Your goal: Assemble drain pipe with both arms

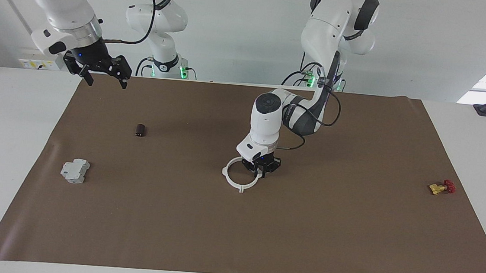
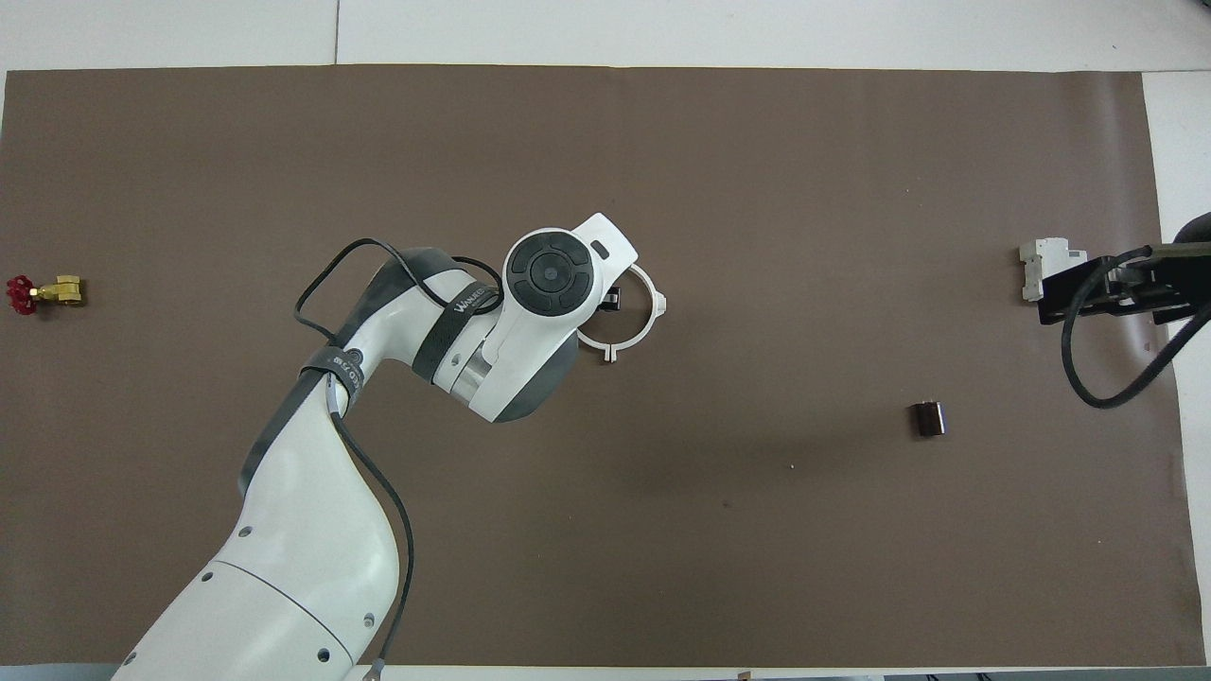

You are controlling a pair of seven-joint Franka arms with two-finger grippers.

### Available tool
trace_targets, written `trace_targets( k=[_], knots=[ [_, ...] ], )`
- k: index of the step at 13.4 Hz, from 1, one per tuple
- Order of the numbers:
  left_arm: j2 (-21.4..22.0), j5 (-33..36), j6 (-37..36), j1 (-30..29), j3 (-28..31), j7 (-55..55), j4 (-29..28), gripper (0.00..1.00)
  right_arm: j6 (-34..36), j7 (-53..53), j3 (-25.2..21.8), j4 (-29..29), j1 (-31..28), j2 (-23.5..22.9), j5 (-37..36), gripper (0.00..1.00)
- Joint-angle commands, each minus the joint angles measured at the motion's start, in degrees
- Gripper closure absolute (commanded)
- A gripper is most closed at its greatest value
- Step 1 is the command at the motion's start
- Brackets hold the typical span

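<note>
The drain pipe [image 1: 233,182] lies on the brown mat as one closed white ring with outward tabs, near the table's middle. In the overhead view the ring [image 2: 645,324] is partly covered by the left arm's wrist. My left gripper [image 1: 262,169] points straight down at the ring's rim on the side toward the left arm's end, low at the mat. It is opening, not gripping the rim. My right gripper [image 1: 106,83] hangs open and empty in the air at the right arm's end, over the mat's edge there, about halfway along it.
A grey boxy block [image 1: 75,171] sits toward the right arm's end, with a small dark cylinder [image 1: 140,129] nearer to the robots than it. A yellow-and-red valve [image 1: 441,187] lies at the left arm's end. In the overhead view the right gripper [image 2: 1079,301] overlaps the block [image 2: 1041,265].
</note>
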State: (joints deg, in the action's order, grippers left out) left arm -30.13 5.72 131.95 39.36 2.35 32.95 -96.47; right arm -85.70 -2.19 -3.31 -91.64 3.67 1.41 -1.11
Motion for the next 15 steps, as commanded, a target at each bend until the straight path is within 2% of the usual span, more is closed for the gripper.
trace_targets(
  k=[1, 5, 8, 11, 15],
  knots=[
    [4.4, -0.4, -0.6, -0.7, 0.6, -0.1, -2.5, 0.0, -1.0, 1.5, 0.3, -1.0, 0.0, 1.0, -0.4, 0.0],
    [15.9, -0.4, -4.7, -7.6, 0.6, -2.4, -10.3, 0.0, -1.1, 1.3, 0.3, -0.1, -0.2, 0.8, -0.2, 0.0],
    [23.3, -0.4, -9.1, -13.8, 0.5, -10.3, -15.2, 0.0, -2.4, 1.2, 0.2, 0.9, -0.9, 0.1, 0.3, 0.0],
    [27.0, -0.7, -14.4, -20.9, 0.5, -22.6, -15.2, 0.0, -2.6, 1.2, 0.0, 1.6, -0.9, 0.1, 0.5, 0.0],
    [32.0, -6.2, -19.3, -29.4, 0.7, -34.6, -14.1, 0.0, -2.8, 1.0, -0.1, 1.5, -1.7, 0.1, 0.5, 0.0]
  ],
)
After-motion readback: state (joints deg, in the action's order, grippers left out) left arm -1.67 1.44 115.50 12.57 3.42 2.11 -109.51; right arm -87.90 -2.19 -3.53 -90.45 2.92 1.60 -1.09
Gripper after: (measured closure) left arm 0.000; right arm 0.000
